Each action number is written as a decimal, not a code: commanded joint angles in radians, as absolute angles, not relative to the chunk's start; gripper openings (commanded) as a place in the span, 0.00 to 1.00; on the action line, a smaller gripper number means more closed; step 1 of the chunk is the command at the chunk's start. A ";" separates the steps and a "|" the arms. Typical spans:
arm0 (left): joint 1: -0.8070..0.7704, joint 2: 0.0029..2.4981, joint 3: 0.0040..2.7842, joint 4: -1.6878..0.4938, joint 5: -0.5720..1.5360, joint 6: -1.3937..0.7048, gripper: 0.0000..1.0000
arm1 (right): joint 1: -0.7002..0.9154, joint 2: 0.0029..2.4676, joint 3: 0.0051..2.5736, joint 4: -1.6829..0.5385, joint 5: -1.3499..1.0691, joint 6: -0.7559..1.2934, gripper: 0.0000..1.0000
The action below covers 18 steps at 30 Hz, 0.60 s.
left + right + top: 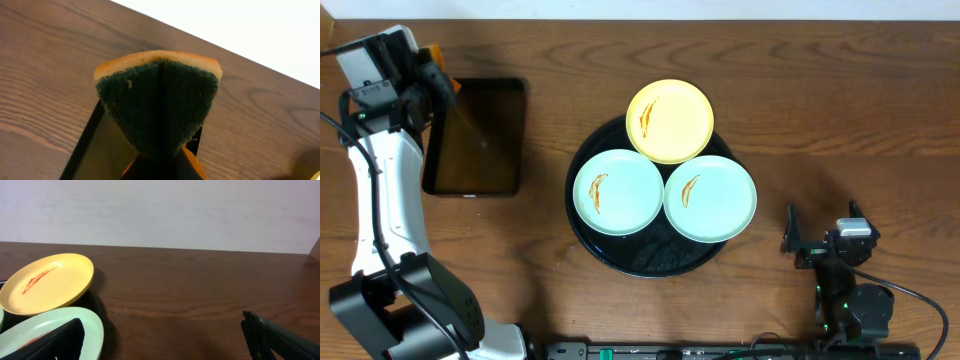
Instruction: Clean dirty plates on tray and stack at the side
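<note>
**Bring the Sponge to the Tray, Scouring Face Down**

Carry the sponge [157,100], pinched into a fold by the left hand [432,80], across to the tray [650,262]. Treat all three dirty plates as unwiped, since each shows an orange-brown smear.

Find the yellow plate [669,120] at the tray's far rim, overhanging it. Find the two mint plates side by side inside the tray, one toward the left arm [618,191] and one toward the right [710,197].

Begin, probably, with the mint plate on the tray's left-arm side, which looks like the shortest reach. Turn the wrist so the green scouring face meets the smear flat rather than on its folded edge. Press lightly: a shallow plate on that glossy, wet-looking tray will likely skid. Wipe toward the tray's middle, never toward its rim. Consider steadying the plate's edge with the right hand [170,347].

Note the left arm stretched out, with its hand well apart from the tray, over the far edge of the smaller rectangular tray [480,140]. See the sponge pointing outward from the fingers, with the orange backing along its far edge.

Note the right hand spread wide and empty, low over the tabletop [820,100] just outside the tray's right-arm side, with the plates off to its left.
</note>
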<state>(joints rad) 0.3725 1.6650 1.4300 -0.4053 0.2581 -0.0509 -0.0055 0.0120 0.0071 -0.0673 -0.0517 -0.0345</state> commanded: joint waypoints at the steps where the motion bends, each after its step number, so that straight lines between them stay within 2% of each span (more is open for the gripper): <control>1: 0.377 1.667 1.421 -0.404 0.249 -0.037 0.08 | -0.014 0.009 0.006 -0.072 -0.049 -0.042 0.99; 18: 0.377 1.667 1.421 -0.407 0.249 -0.037 0.08 | -0.014 0.009 0.006 -0.072 -0.049 -0.042 0.99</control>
<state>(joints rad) 0.3725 1.6650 1.4296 -0.4088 0.2558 -0.0509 -0.0055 0.0120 0.0071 -0.0673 -0.0517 -0.0345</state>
